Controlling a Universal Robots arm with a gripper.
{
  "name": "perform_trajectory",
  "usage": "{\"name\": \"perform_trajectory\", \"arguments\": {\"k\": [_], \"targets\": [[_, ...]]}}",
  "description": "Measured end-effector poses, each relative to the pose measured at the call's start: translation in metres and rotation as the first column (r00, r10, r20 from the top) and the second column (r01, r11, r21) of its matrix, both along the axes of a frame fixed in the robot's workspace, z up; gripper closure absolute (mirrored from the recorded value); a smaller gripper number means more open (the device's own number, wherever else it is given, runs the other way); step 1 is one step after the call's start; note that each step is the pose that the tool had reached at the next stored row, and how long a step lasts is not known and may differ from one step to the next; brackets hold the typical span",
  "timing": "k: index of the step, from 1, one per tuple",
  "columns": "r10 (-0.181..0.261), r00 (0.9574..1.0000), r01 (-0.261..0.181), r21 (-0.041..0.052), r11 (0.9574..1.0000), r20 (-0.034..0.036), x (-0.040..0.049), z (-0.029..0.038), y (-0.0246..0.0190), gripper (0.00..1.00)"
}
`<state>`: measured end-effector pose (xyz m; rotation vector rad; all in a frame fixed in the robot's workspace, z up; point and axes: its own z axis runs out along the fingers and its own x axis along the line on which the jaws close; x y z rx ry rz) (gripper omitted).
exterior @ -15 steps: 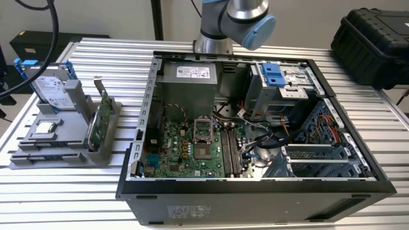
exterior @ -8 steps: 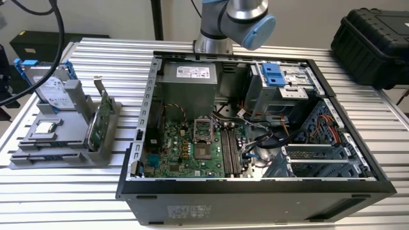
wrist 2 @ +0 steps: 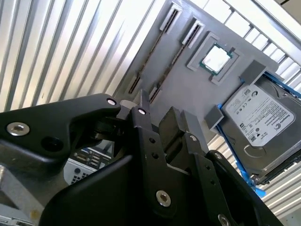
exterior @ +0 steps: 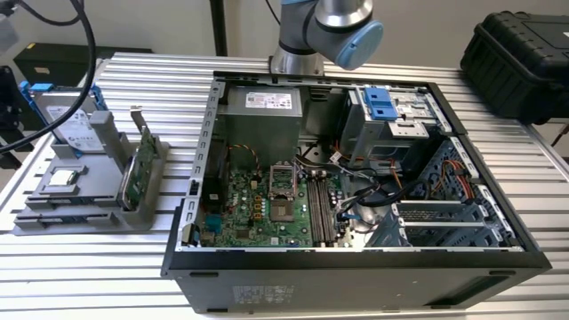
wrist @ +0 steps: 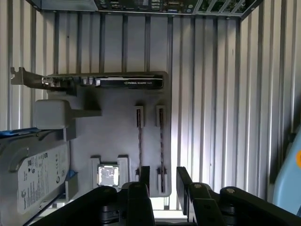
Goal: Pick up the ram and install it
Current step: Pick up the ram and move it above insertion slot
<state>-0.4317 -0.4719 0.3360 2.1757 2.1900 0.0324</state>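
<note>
First wrist view has the tool (wrist: pixel 163 170) hovering, fingers apart, over the ram (wrist: pixel 161 139) standing edge-up in its grey holder (wrist: pixel 113 136) on the bench (wrist: pixel 211 117); a skewed descent could snag the neighbouring stick (wrist: pixel 139 141).

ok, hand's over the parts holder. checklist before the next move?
1. Hand open and empty: ok. In the first wrist view its fingers stand apart with nothing between them.
2. Ram available: ok. Two sticks stand on edge in the gray holder.
3. Hand lined up with a stick: looks ok sideways, since the gap lies over one stick. Height: well above the sticks.
4. Case open: ok. The motherboard is exposed in the exterior view.
5. Memory slots free: cannot tell.
6. Cables clear of the slots: cannot tell. They lie close by, on the exterior view's right.
</note>
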Motion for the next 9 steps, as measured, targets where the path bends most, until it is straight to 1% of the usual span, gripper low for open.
{"name": "perform_trajectory", "arguments": {"k": [7, 9], "targets": [[0.008, 1.0, -0.008, 0.0001, 1.0, -0.0003, -0.0002, -0.009, 0.0003, 0.0], [0.012, 0.9999, -0.012, 0.0, 0.9999, -0.0015, -0.0002, -0.0109, 0.0004, 0.0]]}}
